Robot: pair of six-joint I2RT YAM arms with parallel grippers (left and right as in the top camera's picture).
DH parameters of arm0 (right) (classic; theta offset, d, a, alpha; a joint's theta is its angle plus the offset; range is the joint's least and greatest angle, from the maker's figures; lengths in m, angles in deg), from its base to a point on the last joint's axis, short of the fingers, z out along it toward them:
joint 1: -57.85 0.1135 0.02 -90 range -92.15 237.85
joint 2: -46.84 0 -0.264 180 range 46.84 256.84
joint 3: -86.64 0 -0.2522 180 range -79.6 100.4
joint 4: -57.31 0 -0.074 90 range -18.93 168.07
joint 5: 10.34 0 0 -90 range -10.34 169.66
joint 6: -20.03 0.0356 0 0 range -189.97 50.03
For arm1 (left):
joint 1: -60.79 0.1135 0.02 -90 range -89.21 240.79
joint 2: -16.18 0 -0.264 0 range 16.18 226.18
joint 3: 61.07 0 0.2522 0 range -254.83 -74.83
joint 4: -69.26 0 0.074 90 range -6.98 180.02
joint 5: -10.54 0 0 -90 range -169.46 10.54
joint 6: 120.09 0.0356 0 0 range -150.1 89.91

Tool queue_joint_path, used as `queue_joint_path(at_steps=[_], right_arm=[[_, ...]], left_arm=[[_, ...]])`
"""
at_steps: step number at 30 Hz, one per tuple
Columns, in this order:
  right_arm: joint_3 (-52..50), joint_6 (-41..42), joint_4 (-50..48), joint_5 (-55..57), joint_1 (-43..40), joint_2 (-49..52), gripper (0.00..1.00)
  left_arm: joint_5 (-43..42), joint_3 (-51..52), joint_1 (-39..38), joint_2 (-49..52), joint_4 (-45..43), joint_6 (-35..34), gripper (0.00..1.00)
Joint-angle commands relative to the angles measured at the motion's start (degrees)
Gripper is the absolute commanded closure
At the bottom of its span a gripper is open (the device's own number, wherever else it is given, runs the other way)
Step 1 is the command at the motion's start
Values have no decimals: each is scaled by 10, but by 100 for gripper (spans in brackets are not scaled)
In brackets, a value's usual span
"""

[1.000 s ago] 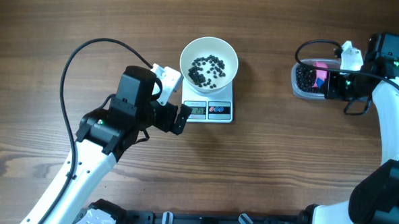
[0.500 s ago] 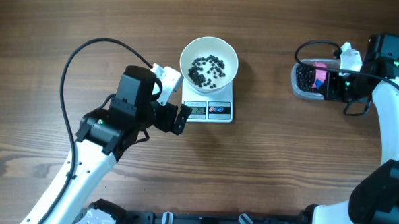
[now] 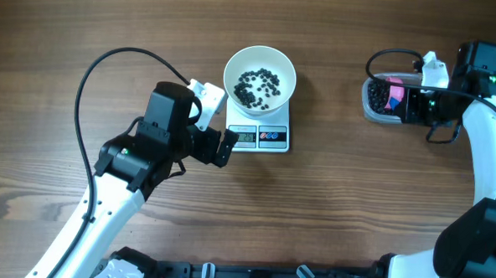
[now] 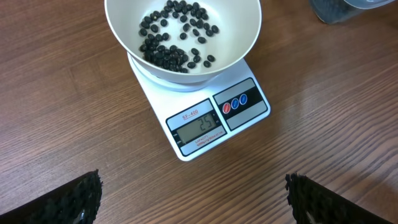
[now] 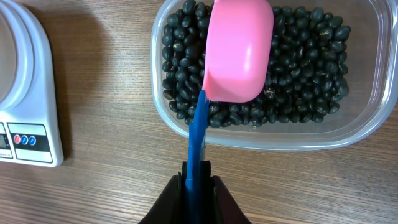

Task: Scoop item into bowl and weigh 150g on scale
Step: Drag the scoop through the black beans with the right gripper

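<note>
The white bowl (image 3: pixel 261 59) stands on the small white scale (image 3: pixel 261 137) and holds a thin layer of black beans (image 3: pixel 257 86). In the left wrist view the bowl (image 4: pixel 245 46), its beans (image 4: pixel 171 40) and the scale (image 4: pixel 205 124) show, and the display reads 25. My left gripper (image 3: pixel 218 123) is open just left of the scale, with nothing between its fingers (image 4: pixel 78 196). My right gripper (image 5: pixel 197 177) is shut on the blue handle of the pink scoop (image 5: pixel 239 50). The scoop's cup lies on the beans (image 5: pixel 305 68) in the clear tub (image 5: pixel 267 140).
The clear tub (image 3: pixel 372 101) sits at the far right of the wooden table, well apart from the scale. A black cable (image 3: pixel 109 62) loops over the table behind my left arm. Bare wood lies between the scale and the tub.
The pink scoop has hardly moved inside the tub. The left arm, bowl and scale have not moved.
</note>
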Motion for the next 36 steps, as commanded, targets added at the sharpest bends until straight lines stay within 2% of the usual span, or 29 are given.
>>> queue_joint_path(at_steps=[1,8,11,20,36], right_arm=[[-5,-1,-3,-40,5,8,95],[-5,19,-11,-47,-13,8,96],[-5,17,-12,-85,-25,8,96],[-5,4,-10,-109,-31,8,96],[-5,5,-2,-101,-31,8,96]], left_arm=[[-9,4,-3,2,-2,1,0],[-9,4,-3,2,-2,1,0],[-9,4,-3,2,-2,1,0],[-9,4,-3,2,-2,1,0],[-9,4,-3,2,-2,1,0]])
